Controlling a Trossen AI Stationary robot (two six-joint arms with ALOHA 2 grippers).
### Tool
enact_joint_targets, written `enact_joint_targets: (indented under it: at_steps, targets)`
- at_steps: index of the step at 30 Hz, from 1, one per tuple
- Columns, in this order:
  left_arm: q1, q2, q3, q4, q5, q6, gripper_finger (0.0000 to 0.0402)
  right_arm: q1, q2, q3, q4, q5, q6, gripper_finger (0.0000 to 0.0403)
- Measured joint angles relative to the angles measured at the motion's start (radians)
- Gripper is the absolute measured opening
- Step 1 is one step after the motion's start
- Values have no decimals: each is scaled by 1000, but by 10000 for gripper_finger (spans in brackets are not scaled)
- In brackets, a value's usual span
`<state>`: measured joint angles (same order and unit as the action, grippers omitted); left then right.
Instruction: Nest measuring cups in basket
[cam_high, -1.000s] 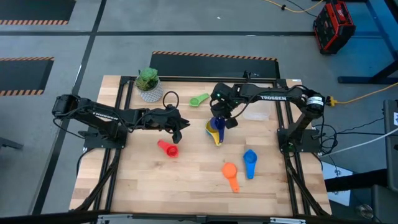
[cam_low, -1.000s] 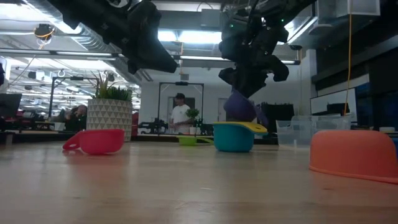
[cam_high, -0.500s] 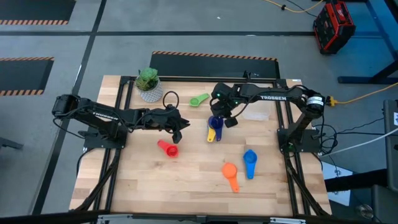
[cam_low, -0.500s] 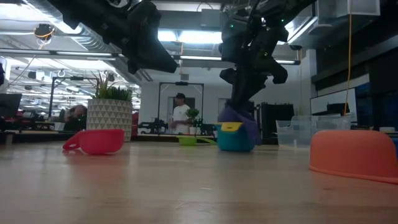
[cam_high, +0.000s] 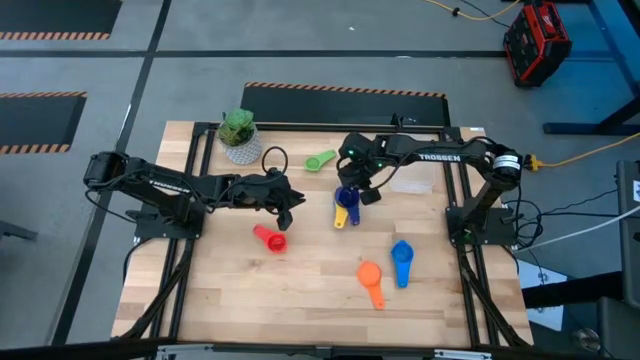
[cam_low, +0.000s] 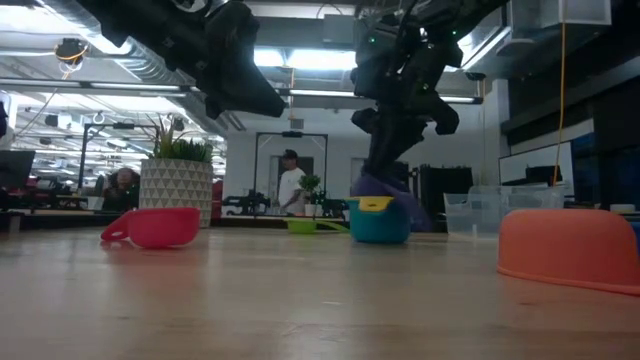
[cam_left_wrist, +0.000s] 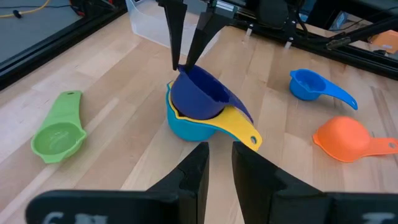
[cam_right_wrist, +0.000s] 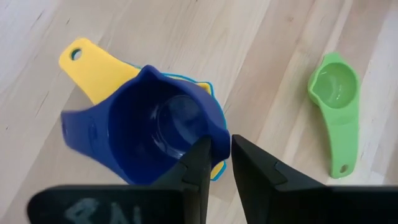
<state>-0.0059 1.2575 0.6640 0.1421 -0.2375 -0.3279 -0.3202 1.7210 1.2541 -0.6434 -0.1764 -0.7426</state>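
Observation:
A dark blue measuring cup (cam_left_wrist: 199, 93) sits tilted in a yellow cup (cam_left_wrist: 239, 124), which sits in a teal cup (cam_left_wrist: 186, 127) at mid-table (cam_high: 344, 208). My right gripper (cam_right_wrist: 217, 146) is shut on the dark blue cup from above. My left gripper (cam_left_wrist: 217, 149) hovers left of the stack (cam_high: 290, 212), fingers nearly together with nothing between them. The red cup (cam_high: 270, 238), green cup (cam_high: 320, 160), orange cup (cam_high: 370, 275) and light blue cup (cam_high: 402, 260) lie loose on the table. The clear basket (cam_high: 410, 183) stands to the right of the stack. My right gripper pinches the dark blue cup's rim (cam_right_wrist: 219, 134) on the side away from its handle, one finger (cam_right_wrist: 198, 158) inside the bowl and one outside. The fingers (cam_left_wrist: 177, 37) slant down from above. The cup is tipped, its bottom resting inside the yellow cup.
A potted green plant (cam_high: 240, 135) stands at the far left of the table, with a dark cable loop (cam_high: 274, 158) beside it. Bare wood lies along the near edge. A person (cam_low: 290, 185) stands in the room far behind the table.
My right gripper has set the dark blue cup down a little, from above the yellow cup into it, and the cup now leans there. The yellow and teal cups beneath have turned, and the yellow handle has swung from the right toward the near edge.

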Motion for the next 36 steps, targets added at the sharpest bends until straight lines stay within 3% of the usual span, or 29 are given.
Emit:
enact_joint_targets:
  at_steps: [11,23,36]
  targets:
    - [-2,0,0,0,0,0,64,0,0,0,3,0,4,75]
    - [-2,0,0,0,0,0,64,0,0,0,7,0,29,181]
    - [-2,0,0,0,0,0,64,0,0,0,52,0,27,183]
